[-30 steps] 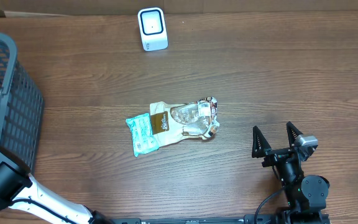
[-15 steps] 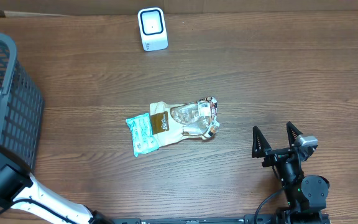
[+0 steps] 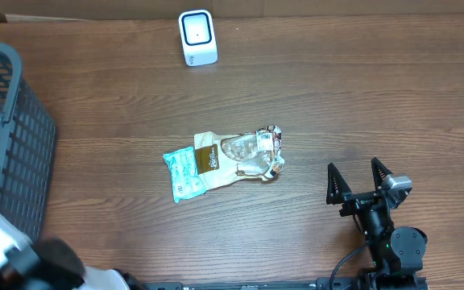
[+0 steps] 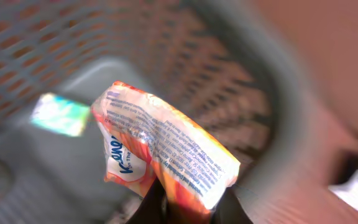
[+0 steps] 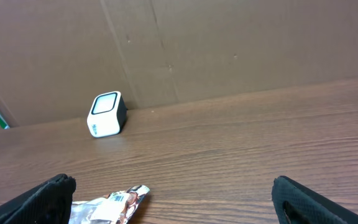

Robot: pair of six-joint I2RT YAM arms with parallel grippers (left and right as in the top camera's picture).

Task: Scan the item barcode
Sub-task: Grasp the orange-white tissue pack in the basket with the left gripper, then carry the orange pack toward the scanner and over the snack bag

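An orange and white tissue packet (image 4: pixel 166 152) with printed text hangs over the grey basket (image 4: pixel 247 93) in the left wrist view, and my left gripper (image 4: pixel 188 208) is shut on its lower end. That view is blurred and no barcode can be made out on it. The white scanner (image 3: pixel 197 37) stands at the table's far edge, also visible as the scanner (image 5: pixel 107 114) in the right wrist view. My right gripper (image 3: pixel 353 165) rests open at the front right, with nothing between its fingers (image 5: pixel 48 199).
A beige and clear snack bag (image 3: pixel 240 157) lies mid-table, overlapping a teal packet (image 3: pixel 184 173). The grey mesh basket (image 3: pixel 22 129) fills the left edge. My left arm (image 3: pixel 22 258) shows blurred at the front left. A cardboard wall (image 5: pixel 229 43) backs the table.
My left arm has swung toward the front-left corner and now looks blurred. A teal item has come into sight in the basket. The right arm has not moved.
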